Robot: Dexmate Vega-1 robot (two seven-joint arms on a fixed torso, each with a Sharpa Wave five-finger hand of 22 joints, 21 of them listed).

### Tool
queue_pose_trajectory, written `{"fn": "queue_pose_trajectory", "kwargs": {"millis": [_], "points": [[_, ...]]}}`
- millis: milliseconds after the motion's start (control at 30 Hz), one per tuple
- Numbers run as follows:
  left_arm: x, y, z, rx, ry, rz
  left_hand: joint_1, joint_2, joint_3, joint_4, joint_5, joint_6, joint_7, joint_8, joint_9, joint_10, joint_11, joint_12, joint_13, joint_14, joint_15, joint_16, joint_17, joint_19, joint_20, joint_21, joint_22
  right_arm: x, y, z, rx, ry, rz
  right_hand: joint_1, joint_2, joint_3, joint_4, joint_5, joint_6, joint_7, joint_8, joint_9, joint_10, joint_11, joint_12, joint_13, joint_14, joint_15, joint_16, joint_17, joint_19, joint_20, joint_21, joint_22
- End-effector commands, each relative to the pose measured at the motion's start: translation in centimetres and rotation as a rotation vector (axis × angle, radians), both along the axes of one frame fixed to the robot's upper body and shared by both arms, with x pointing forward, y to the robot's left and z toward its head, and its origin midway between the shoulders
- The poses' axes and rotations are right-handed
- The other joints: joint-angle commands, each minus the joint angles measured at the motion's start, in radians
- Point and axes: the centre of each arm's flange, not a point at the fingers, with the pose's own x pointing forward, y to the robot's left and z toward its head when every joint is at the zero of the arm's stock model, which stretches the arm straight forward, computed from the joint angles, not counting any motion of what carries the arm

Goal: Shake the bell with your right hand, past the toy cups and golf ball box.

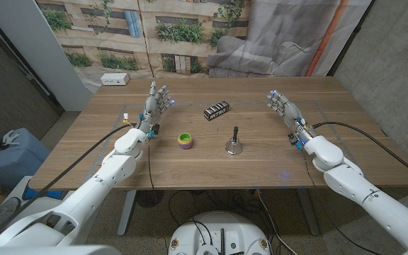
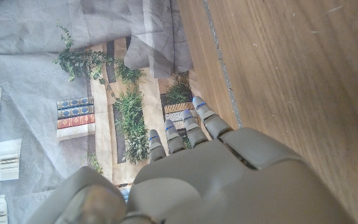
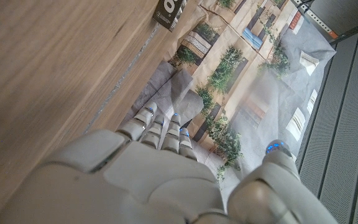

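A small metal bell (image 1: 234,145) with a dark upright handle stands on the wooden table (image 1: 218,166), near the middle. Left of it sits a stack of toy cups (image 1: 184,139), purple with a green-yellow top. Behind both lies a black golf ball box (image 1: 217,110), whose corner also shows in the right wrist view (image 3: 168,12). My right hand (image 1: 284,108) is raised at the right, well clear of the bell, fingers apart and holding nothing (image 3: 148,168). My left hand (image 1: 156,106) is up at the left behind the cups, fingers straight, empty (image 2: 210,168).
A white power strip (image 1: 115,79) lies at the table's far left corner. A printed backdrop of plants and shelves (image 1: 183,32) hangs behind the table. A blue container (image 1: 9,152) stands on the floor to the left.
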Motion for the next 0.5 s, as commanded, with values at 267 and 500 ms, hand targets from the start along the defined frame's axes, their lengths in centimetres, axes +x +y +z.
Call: {"fn": "queue_pose_trajectory", "kwargs": {"millis": [267,500], "points": [[0.0,0.0,0.0,0.000,0.000,0.000,0.000,0.008,0.001,0.007,0.007,0.002,-0.008,0.003,0.003,0.001,-0.006,0.006,0.005,0.009,-0.098,0.006,0.004,0.009,0.000,0.007,0.005,-2.3,1.5,0.2,-0.156,-0.091,-0.022,0.046,-0.002,0.008,-0.024,0.007,-0.010,0.007,0.008,0.006,-0.006,-0.011,0.003,0.004,-0.012,-0.007,0.000,-0.007,-0.014,0.007,0.005,0.002],[0.0,0.0,0.0,0.000,0.000,0.000,0.000,0.008,0.001,0.007,0.007,0.002,-0.008,0.003,0.003,0.002,-0.003,0.006,0.005,0.009,-0.097,0.006,0.004,0.009,-0.001,0.007,0.005,-3.2,1.9,-0.1,-0.249,-0.125,-0.019,0.063,-0.002,0.014,-0.032,0.006,-0.016,0.008,0.010,0.007,-0.011,-0.012,0.002,0.004,-0.012,-0.011,0.002,-0.012,-0.014,0.002,0.007,0.002]]}}
